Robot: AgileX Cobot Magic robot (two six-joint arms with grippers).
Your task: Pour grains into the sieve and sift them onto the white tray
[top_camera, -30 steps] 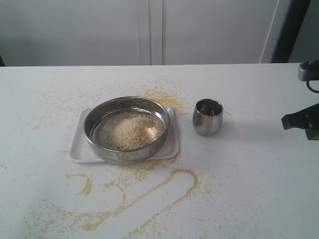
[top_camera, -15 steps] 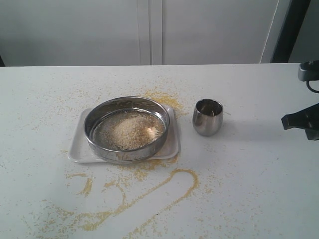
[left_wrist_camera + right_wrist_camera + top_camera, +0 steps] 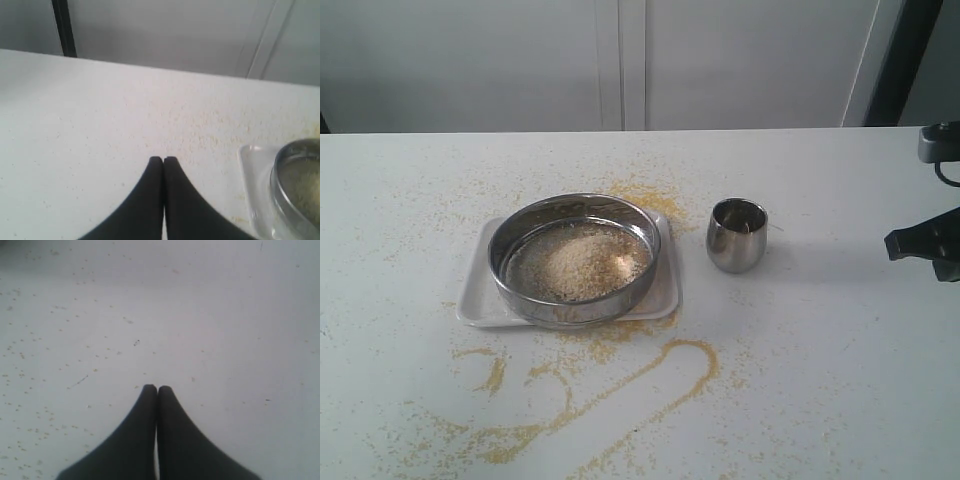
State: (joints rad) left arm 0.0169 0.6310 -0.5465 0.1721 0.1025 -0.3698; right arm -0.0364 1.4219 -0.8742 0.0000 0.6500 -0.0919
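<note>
Exterior view: the grains (image 3: 578,262) sit in the sieve (image 3: 570,308) on the white tray (image 3: 478,300), well apart from our right gripper (image 3: 157,388) and nearer our left gripper (image 3: 163,159). Both are pressed together, empty. Pouring looks done; sifting next calls for gripping the sieve's rim.

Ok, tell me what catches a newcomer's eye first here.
The sieve, with a pale heap of grains inside, sits on the white tray at mid-table. Yellow spilled granules curl in streaks across the table in front of it; a steel cup stands upright to its right.
</note>
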